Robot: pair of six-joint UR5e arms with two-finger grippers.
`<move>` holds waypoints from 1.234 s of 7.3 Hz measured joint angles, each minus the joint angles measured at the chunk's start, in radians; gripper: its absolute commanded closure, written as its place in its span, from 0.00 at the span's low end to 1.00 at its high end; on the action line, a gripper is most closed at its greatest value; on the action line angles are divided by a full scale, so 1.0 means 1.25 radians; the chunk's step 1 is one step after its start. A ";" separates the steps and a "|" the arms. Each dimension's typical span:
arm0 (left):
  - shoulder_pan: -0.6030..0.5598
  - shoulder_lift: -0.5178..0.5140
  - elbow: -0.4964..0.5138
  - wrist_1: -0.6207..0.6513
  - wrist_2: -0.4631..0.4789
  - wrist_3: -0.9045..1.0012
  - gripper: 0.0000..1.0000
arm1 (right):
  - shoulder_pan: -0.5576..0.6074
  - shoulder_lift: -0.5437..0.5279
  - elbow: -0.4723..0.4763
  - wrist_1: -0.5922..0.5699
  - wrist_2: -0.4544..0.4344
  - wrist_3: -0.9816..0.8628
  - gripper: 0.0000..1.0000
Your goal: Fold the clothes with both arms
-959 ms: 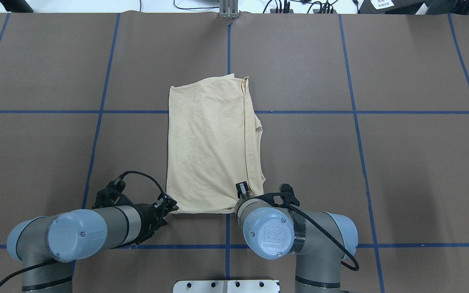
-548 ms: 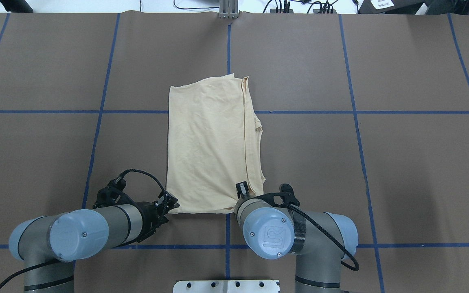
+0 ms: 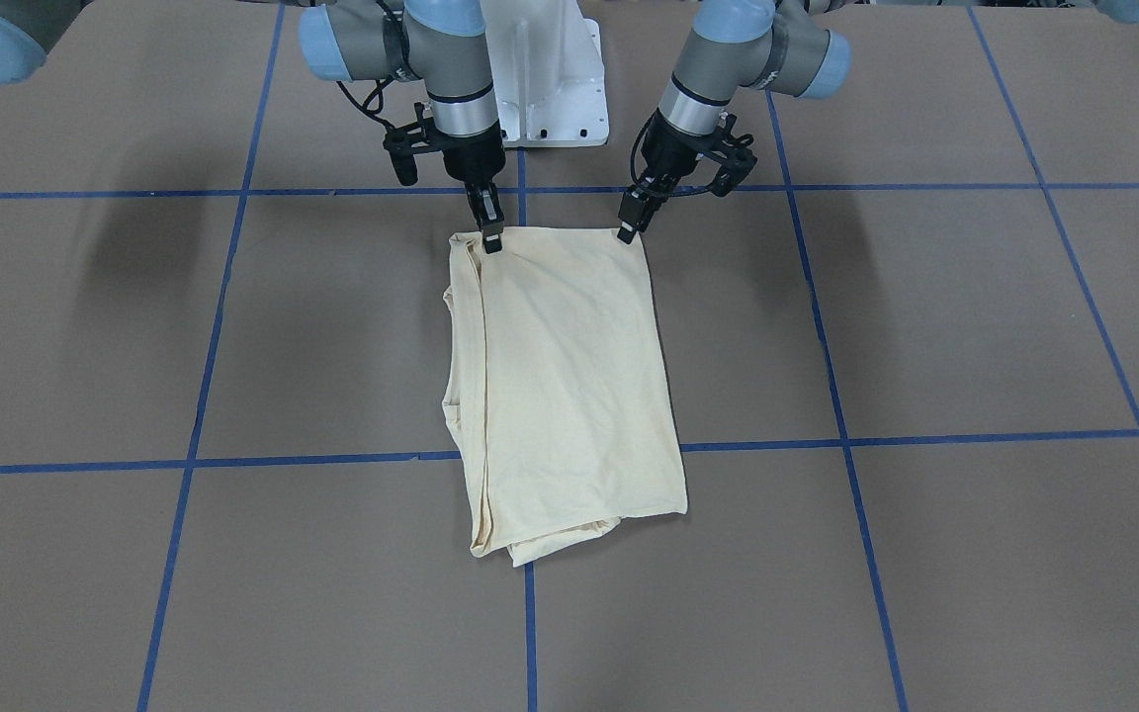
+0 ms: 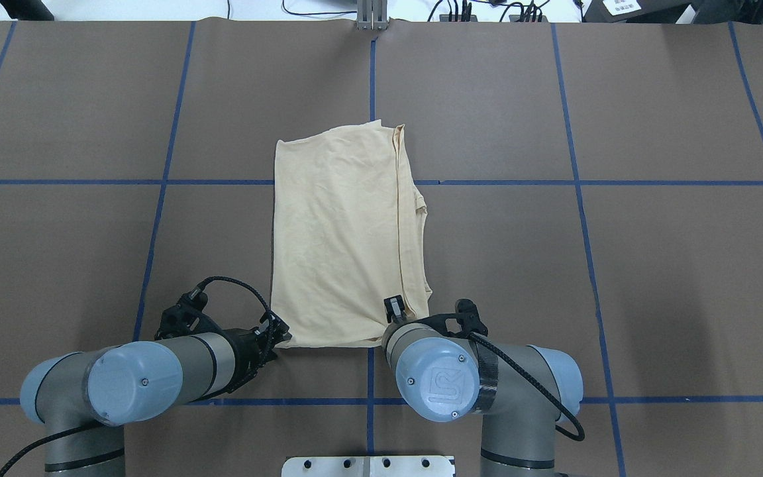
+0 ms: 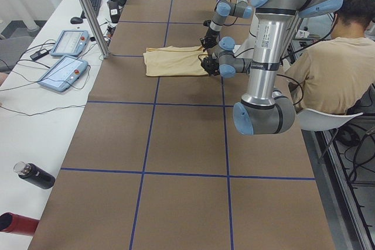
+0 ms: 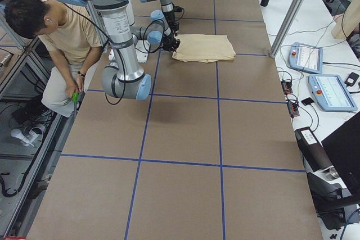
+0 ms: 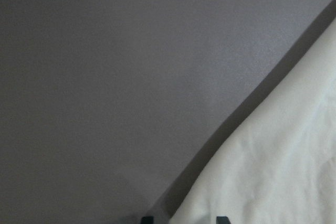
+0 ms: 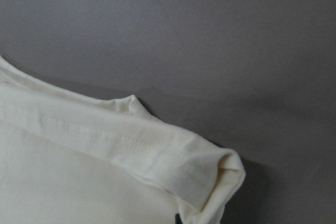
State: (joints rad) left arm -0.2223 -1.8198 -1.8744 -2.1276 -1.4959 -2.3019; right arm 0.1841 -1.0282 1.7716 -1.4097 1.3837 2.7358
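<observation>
A pale cream-yellow T-shirt (image 4: 335,245) lies flat near the middle of the brown surface crossed by blue tape lines (image 4: 620,265), folded into a long rectangle whose length runs straight away from me. Its plain side faces up, lightly creased. Along the long edge on my right a stitched hem runs the length of the fold, and a narrow strip of the lower layers shows just past it. The far end sits a little skewed, with one corner poking out beyond the rest. The near short edge is close to my two wrists. My right fingers (image 3: 492,235) are down at the near corner on my right and pinched together on the shirt there. In the right wrist view the doubled hem bulges up beside the one dark tip that shows, and it casts a shadow on the surface. My left fingers (image 3: 625,233) are at the near corner on my left. In the left wrist view the two tips stand apart with the edge of the cloth lying between them, so they are spread, not clamped. The white metal pedestal base (image 3: 550,89) stands behind both arms, and a seated person in a beige shirt (image 5: 328,74) shows at the edge of the side views.
</observation>
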 measured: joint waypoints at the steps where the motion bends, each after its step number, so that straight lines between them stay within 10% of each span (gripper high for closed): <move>1: 0.000 -0.005 0.000 0.000 -0.001 0.000 1.00 | 0.000 -0.001 0.002 0.000 0.000 0.000 1.00; 5: -0.003 -0.011 -0.045 0.000 -0.007 0.003 1.00 | -0.001 -0.011 0.030 -0.021 -0.002 0.002 1.00; 9: -0.010 0.029 -0.266 0.075 -0.065 0.001 1.00 | -0.037 -0.033 0.283 -0.315 0.002 0.025 1.00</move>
State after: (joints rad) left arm -0.2347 -1.7841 -2.2066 -2.0342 -1.5773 -2.3003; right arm 0.1380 -1.0696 2.1253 -1.8030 1.3856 2.7666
